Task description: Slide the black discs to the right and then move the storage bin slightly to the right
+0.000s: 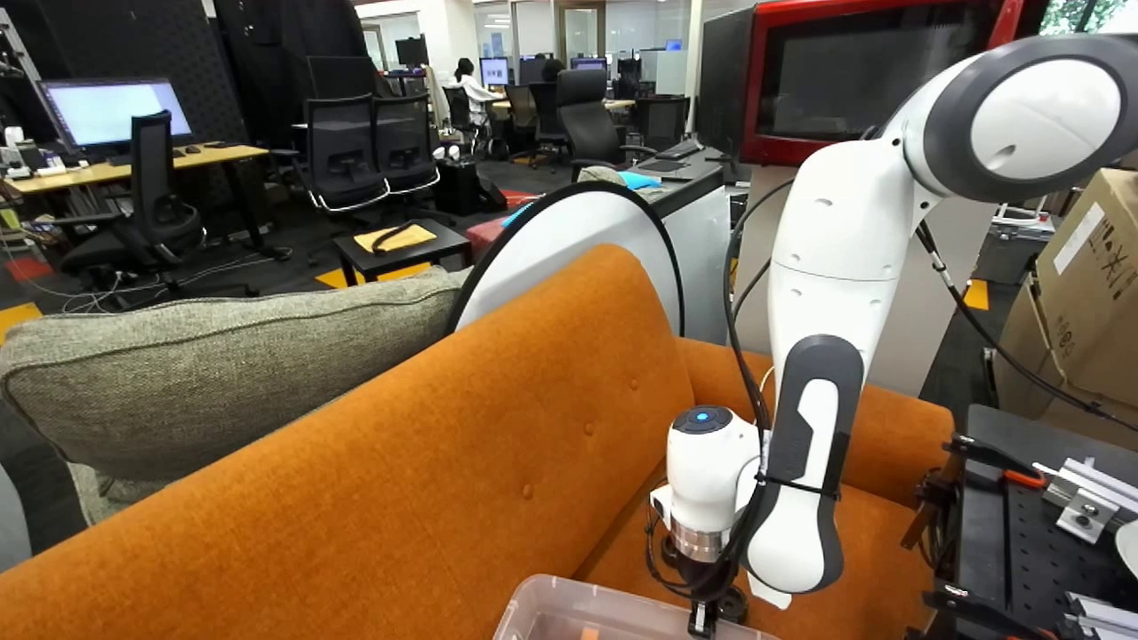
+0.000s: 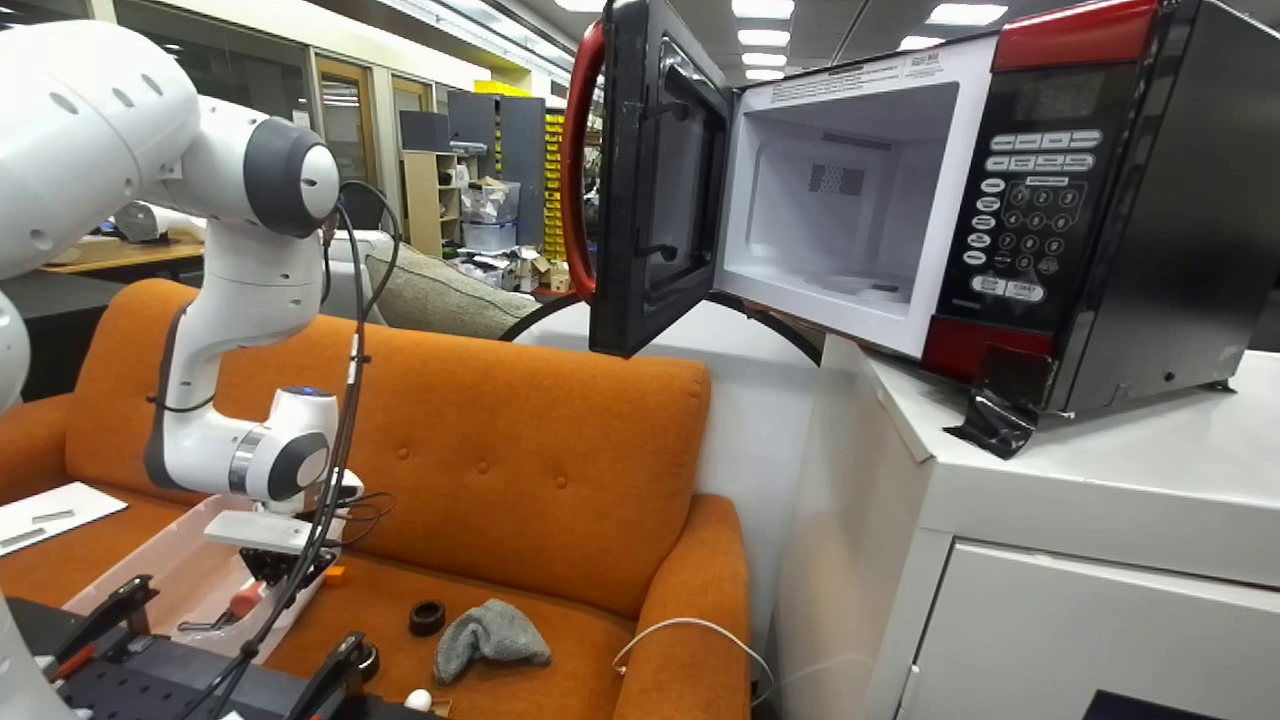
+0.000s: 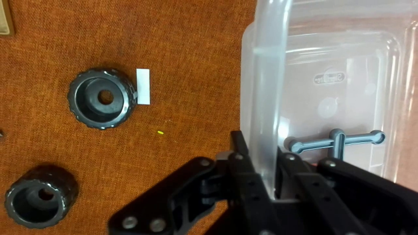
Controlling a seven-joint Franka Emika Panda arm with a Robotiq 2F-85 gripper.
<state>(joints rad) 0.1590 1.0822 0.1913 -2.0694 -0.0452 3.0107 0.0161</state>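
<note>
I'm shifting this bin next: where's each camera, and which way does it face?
An exterior view: apparently at one end of the couch, looking along it toward desks; arm at right, claw at bottom edge.
An exterior view: apparently opposite the couch, facing its front, open microwave at right; arm, claw at left.
Wrist view: on the arm, facing down at black discs and storage bin; only claw shows.
Both exterior views share couch, arm, claw, microwave.

Digits 1, 2, 3 (image 2: pixel 1043 198) mark the microwave keypad (image 2: pixel 1035 222); the storage bin's (image 3: pixel 356 104) logo (image 3: pixel 329 78) is blurred.
</note>
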